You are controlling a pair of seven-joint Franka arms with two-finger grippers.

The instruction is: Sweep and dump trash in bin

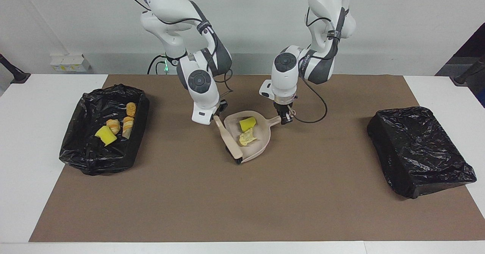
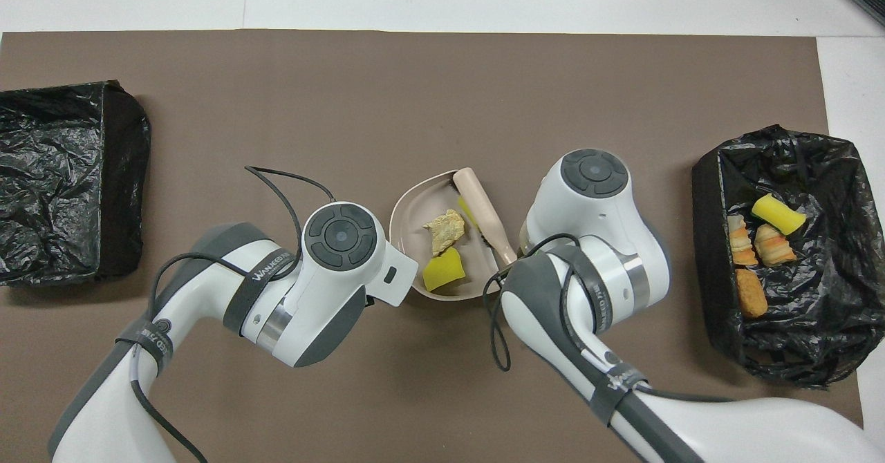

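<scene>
I am holding the pan by its handle with my left gripper, jaws clamped on it, the pan resting on the brown mat mid-bench. My right gripper is clamped on the brush handle, and the brush is lying tilted along the pan's open edge, bristle end at the lip, touching it.

In the pan a yellow sponge is sitting near the handle end, with a tan scrap just beside it, a bit farther from me. In the overhead view a sliver of yellow is showing at the brush's inner side in the pan mouth; I cannot tell what it is.

The bin at my right arm's end is lined with black bag and is holding four pieces: a second sponge and three golden bread bits, clustered together.

Another bin, black-bagged, is sitting at my left arm's end of the mat, well apart from the pan.
</scene>
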